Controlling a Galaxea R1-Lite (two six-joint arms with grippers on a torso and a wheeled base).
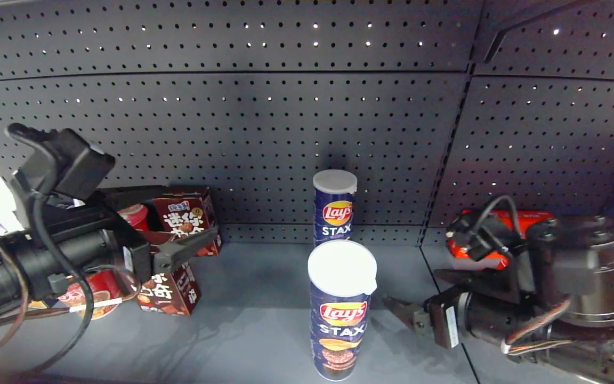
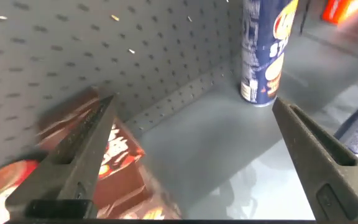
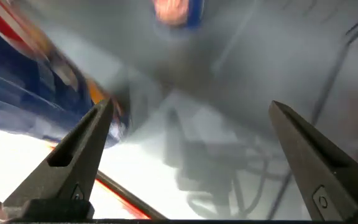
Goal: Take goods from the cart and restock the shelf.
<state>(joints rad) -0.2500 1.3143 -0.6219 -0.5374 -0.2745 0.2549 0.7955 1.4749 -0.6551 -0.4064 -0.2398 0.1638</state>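
Hovering level above the shelf (image 1: pixel 253 298), left gripper (image 2: pixel 194 102) and right gripper (image 3: pixel 188 104) both have jaws spread

The left pincer (image 2: pixel 194 102) and right pincer (image 3: pixel 189 104) both point forward, jaws spread wide.

A shop: a dark grey metal shelf (image 1: pixel 253 298) with a perforated back panel (image 1: pixel 264 122) holds tall blue white-lidded crisp tubes (image 1: pixel 341 314) near the right claw (image 3: pixel 189 104) and brown snack cartons (image 1: pixel 184 213) by the left claw (image 2: pixel 194 102).
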